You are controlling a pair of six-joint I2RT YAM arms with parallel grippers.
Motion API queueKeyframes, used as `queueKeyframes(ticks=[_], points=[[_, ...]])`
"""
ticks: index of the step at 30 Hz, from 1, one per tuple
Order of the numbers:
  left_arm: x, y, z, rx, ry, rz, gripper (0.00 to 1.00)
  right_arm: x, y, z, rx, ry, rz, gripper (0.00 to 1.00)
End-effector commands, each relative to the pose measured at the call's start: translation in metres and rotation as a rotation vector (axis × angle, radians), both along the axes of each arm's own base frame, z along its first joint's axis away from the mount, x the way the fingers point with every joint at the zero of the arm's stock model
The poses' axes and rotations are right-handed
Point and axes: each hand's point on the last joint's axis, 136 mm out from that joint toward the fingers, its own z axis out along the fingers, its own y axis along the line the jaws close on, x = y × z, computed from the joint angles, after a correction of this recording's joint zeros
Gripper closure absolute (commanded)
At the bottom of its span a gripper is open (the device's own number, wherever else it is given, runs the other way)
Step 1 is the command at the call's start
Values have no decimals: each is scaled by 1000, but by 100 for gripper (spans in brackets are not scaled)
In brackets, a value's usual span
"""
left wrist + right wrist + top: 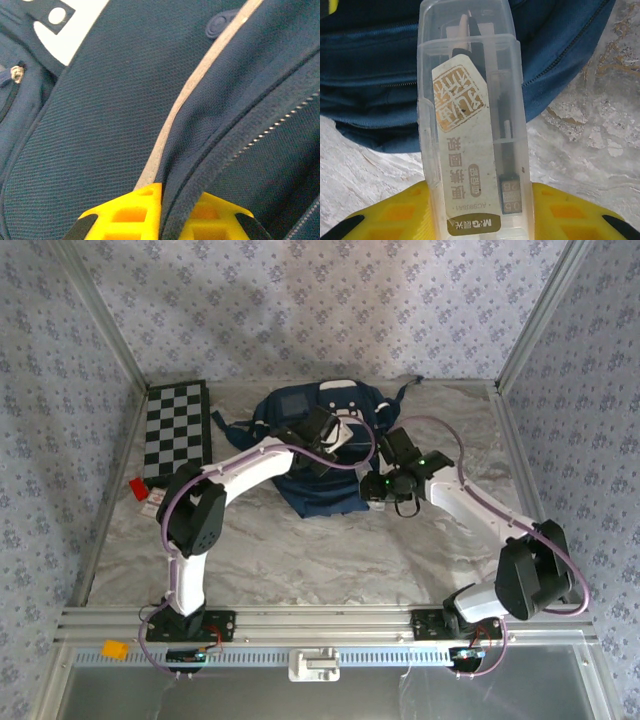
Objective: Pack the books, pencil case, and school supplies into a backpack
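The navy backpack (320, 495) lies at the middle back of the table. My left gripper (335, 435) is over its top. In the left wrist view the yellow fingers (145, 210) are shut on a fold of backpack (100, 125) fabric beside the zip edge (200, 165) and the white trim stripe (195, 85). My right gripper (380, 485) is at the bag's right edge. It (478, 190) is shut on the school supplies, a translucent plastic case (470, 125) with a tan label. The case points toward the backpack (370, 75). The books and the pencil case are out of view.
A black-and-white chequered board (178, 435) lies at the back left, with a tiny red block (136, 487) and a white card (152, 502) near its front corner. The marbled table (300, 560) is walled by patterned panels on three sides.
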Motion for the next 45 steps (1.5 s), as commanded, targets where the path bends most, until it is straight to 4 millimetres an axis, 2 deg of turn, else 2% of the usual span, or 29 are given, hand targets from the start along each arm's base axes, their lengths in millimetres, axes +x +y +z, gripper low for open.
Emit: queueKeyframes(ticks=[1,4,8,9,10,12,14,17,20,22,25,30,36,38,42,45], points=[[12,-6,82,-222,-79,150,100,19,7,12,27,-35,-71,61],[7,-16,100,-335,-23,200,100,40,16,15,80,-71,-126,60],[3,-25,108,-420,26,231,100,64,22,1,106,-60,-211,60],[3,-25,110,-420,32,237,100,76,28,12,134,-91,-223,60],[3,-23,112,-423,36,257,100,84,33,14,154,-106,-236,60],[2,-24,117,-450,56,272,100,95,39,15,181,-123,-266,54],[0,-24,118,-463,74,288,100,103,43,15,198,-124,-289,42],[1,-20,116,-479,100,320,100,100,55,20,289,-134,-269,37],[0,-21,114,-505,116,319,100,87,56,24,357,-141,-259,36],[-1,-24,113,-513,132,312,100,81,55,22,379,-121,-256,40],[-3,-28,114,-536,150,309,100,74,58,8,385,-79,-253,48],[-4,-33,113,-572,179,318,100,81,87,-2,450,-50,-203,67],[-2,-33,112,-617,203,364,100,98,132,-3,528,-92,-144,71],[-1,-32,113,-629,210,377,100,104,141,-1,559,-130,-137,71],[2,-25,113,-644,222,407,100,100,142,9,612,-208,-110,66],[3,-23,110,-649,229,405,100,87,121,9,577,-241,-134,63]])
